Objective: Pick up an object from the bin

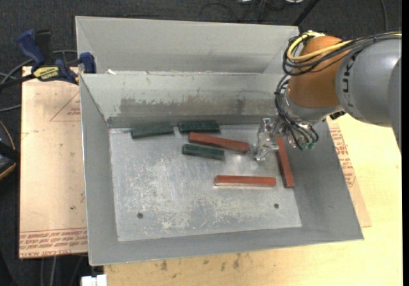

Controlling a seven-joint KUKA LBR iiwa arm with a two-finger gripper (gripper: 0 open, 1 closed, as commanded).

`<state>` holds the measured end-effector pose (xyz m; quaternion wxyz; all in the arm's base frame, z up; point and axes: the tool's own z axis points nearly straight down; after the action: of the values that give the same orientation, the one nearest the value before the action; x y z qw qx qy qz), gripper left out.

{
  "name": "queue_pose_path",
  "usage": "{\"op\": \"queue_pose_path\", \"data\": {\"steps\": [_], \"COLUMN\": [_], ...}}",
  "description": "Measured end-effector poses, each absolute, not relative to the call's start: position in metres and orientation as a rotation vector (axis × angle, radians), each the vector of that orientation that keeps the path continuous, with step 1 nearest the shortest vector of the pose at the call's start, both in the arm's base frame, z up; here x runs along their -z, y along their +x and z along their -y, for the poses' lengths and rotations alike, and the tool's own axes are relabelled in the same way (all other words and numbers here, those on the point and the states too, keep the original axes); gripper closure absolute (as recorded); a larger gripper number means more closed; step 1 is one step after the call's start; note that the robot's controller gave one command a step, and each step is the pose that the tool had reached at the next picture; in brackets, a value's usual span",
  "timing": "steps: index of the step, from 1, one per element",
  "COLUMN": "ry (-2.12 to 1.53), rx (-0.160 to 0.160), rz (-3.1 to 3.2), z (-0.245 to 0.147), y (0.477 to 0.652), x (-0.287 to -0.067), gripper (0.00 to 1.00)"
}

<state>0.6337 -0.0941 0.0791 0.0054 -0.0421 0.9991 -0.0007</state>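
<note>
My gripper [262,148] hangs low at the right side of the bin floor, its metal fingers pointing down with a small gap and nothing between them. Right beside it on the right a red bar [285,165] lies nearly lengthwise along the bin's right wall. Just left of the fingertips ends another red bar [218,143], lying slightly slanted. A third red bar [245,181] lies flat below the gripper, toward the front.
Three dark green bars lie near the back wall: one at far left [152,131], one in the middle [199,127], one just below it [204,152]. The arm with its orange cover and cables leans in from the right.
</note>
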Motion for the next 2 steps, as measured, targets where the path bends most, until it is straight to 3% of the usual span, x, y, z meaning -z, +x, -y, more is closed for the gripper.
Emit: {"op": "queue_pose_path", "data": {"steps": [1, 2], "ry": [-0.132, -0.132], "rx": [0.002, 0.002], "rz": [-3.132, -3.128], "z": [0.0941, 0.0938], "y": [0.6323, 0.6337], "x": [-0.0774, -0.079], "gripper": [0.0, 1.0]}}
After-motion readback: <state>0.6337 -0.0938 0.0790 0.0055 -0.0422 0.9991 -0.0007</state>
